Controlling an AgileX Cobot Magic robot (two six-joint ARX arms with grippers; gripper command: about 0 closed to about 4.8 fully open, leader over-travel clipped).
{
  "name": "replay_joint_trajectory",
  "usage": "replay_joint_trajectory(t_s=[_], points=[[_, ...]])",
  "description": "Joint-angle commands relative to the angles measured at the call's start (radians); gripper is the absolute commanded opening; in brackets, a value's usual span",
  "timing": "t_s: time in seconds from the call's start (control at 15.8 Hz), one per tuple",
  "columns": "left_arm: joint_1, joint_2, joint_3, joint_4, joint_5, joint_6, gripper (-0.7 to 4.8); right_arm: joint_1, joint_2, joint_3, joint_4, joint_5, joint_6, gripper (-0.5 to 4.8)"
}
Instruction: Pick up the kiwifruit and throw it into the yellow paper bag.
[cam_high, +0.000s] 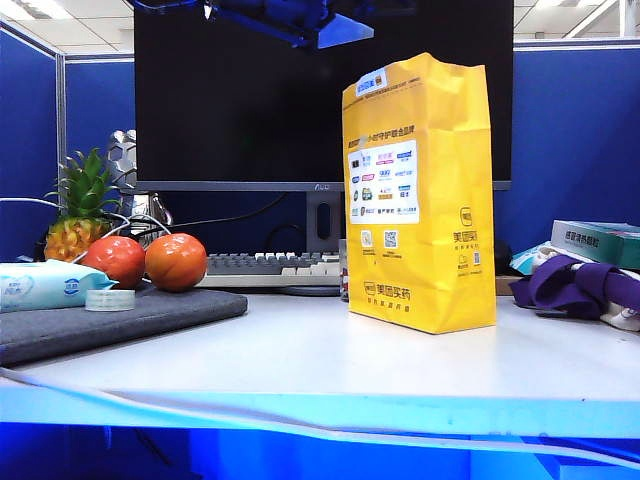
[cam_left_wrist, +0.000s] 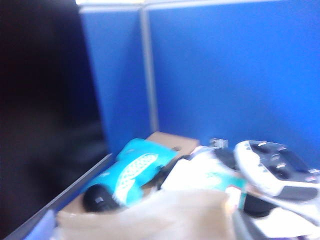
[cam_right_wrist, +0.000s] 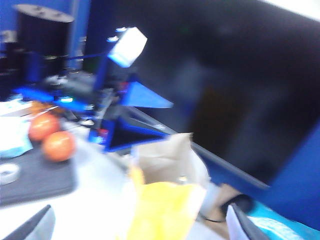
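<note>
Exterior view: a white desk top (cam_high: 300, 350) takes up the lower half, with blue partition walls (cam_high: 580, 130) at 9 and 3 o'clock and a wide black monitor (cam_high: 240, 100) at the back. The tall yellow paper bag (cam_high: 420, 190) stands upright just right of centre. The blue left gripper (cam_high: 330, 30) hangs at 12 o'clock, above the bag's mouth. At 9 o'clock a dark grey mat (cam_high: 120, 320) carries two red-orange round fruits (cam_high: 176, 261), a clear tape roll (cam_high: 110, 300) and a teal wipes pack (cam_high: 45, 285), with a pineapple (cam_high: 80, 210) behind. A grey keyboard (cam_high: 270, 268) sits under the monitor. A purple cloth (cam_high: 580, 285) lies at 3 o'clock.

Left wrist view: blurred. Shows the bag's pale inner rim (cam_left_wrist: 150, 215), a teal packet (cam_left_wrist: 135, 172) and the partition; its own fingertips show at the bottom edge.

Right wrist view: blurred. The left gripper (cam_right_wrist: 160, 117) has its triangular fingers spread apart, released, over the bag (cam_right_wrist: 165, 210). The right gripper (cam_right_wrist: 140, 230) fingertips (cam_right_wrist: 37, 225) stand wide apart, holding nothing. Cannot tell where the kiwifruit is.
</note>
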Motion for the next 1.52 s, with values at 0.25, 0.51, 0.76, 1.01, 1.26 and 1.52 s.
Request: replay_joint_trajectory(t_s=[0.25,0.51,0.76,1.01,1.26,1.52], points=[[0.093,-0.555,0.0,-0.52,-0.272,0.323,4.79,0.0,-0.273,-0.002,0.117,0.175,-0.037,4.79],[0.229,-0.962,-0.12,-0.632,-0.457,0.393,4.79,0.001,-0.478,-0.186,0.116,0.103,-0.037,4.79],[0.23,-1.443,-0.596,-0.612,-0.643,0.317,4.79,0.002,-0.51,-0.499,0.333,-0.063,0.089,4.79],[0.23,-1.791,-0.978,-0.57,-0.729,0.291,4.79,-0.002,-0.407,-0.645,0.463,-0.087,0.106,4.79],[0.229,-1.794,-1.128,-0.595,-0.669,0.134,4.79,-0.008,-0.281,-0.711,0.475,-0.102,0.106,4.79],[0.23,-1.792,-1.215,-0.562,-0.653,0.12,4.79,-0.031,-0.166,-0.713,0.599,-0.106,0.115,4.79]])
